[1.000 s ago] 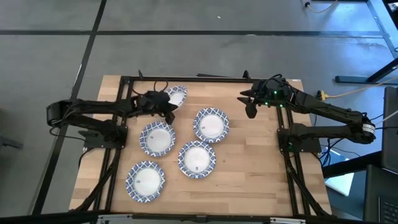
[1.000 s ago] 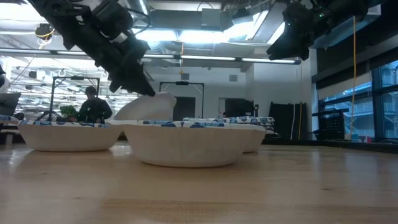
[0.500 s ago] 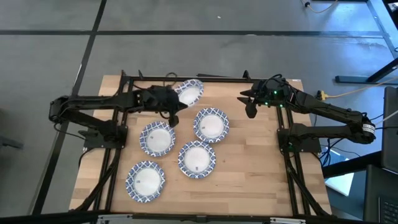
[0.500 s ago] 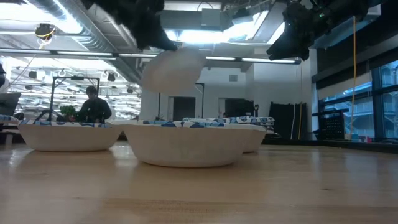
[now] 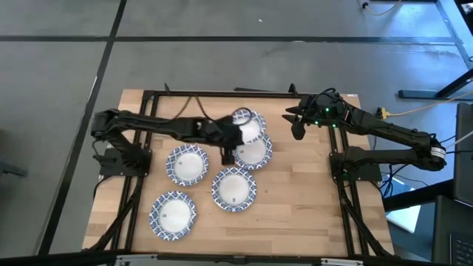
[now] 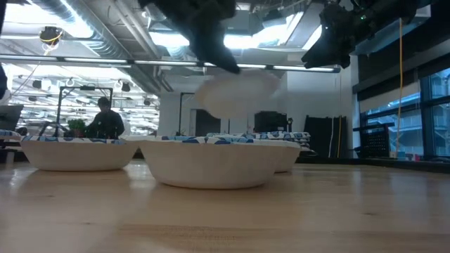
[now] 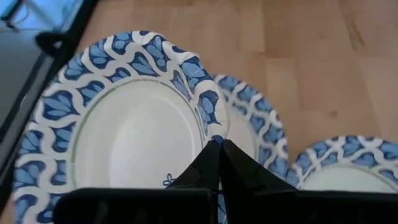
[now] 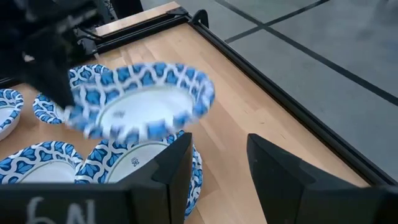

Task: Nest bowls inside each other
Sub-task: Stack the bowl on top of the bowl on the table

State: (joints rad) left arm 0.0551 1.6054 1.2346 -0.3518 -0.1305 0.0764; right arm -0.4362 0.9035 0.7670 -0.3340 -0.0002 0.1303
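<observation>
Blue-rimmed bowls lay on the table (image 5: pixel 295 214): from left to right in the high view, one near the front edge (image 5: pixel 173 214), one behind it (image 5: pixel 186 164), one at the centre (image 5: pixel 234 188). Further right, the left gripper (image 5: pixel 235 136) was clenched on the rim of the carried bowl (image 5: pixel 248 123), held tilted in the air. That bowl hung above the far edge of the target bowl (image 5: pixel 255 153), apparently not touching it, so the target lay below and slightly nearer the front. At far right, the right gripper (image 5: pixel 297 122) hovered with fingers apart and empty, near the target but not engaged.
</observation>
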